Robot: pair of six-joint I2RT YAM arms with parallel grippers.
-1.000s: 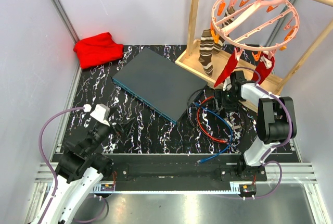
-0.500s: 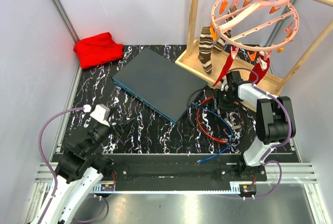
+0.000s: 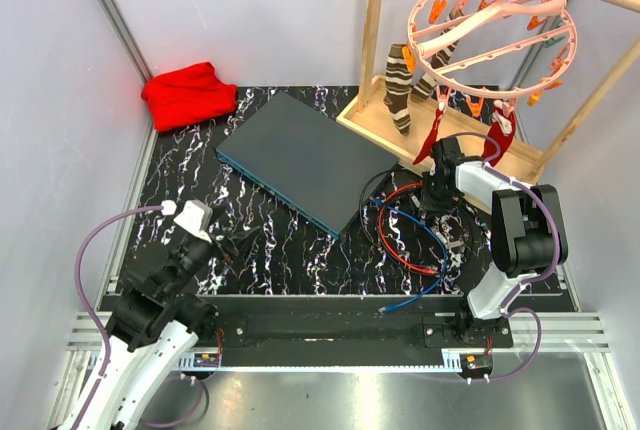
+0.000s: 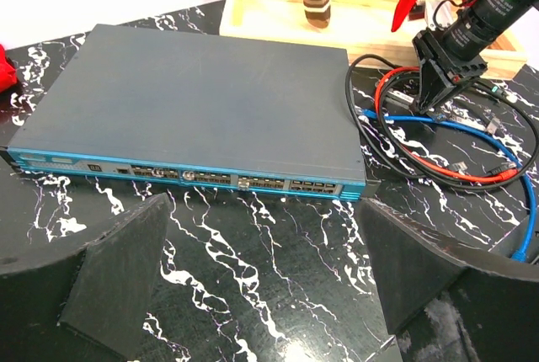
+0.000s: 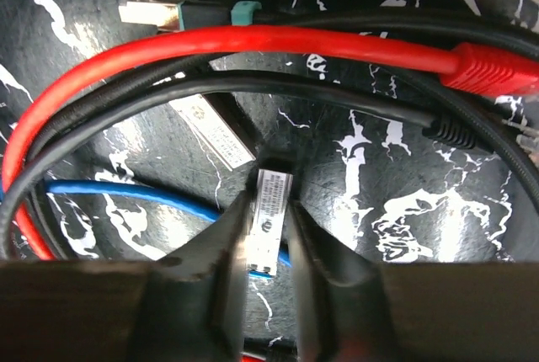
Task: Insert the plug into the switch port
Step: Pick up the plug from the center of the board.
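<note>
Step in hand: pick-up. Right end effector (image 5: pixel 271 204) straddled the plug (image 5: pixel 269 226) among cables (image 5: pixel 253 42) right of the switch (image 3: pixel 300 160); whether clamped, we could not tell. Left end effector (image 4: pixel 263 210) stood apart. Next, we judged: grip firmly, lift clear.

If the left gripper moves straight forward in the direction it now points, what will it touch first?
We can't tell; only bare table lies between the open left gripper and the switch's teal front edge, but the gripper's tilt is unclear, so what would come first is unclear too.
</note>
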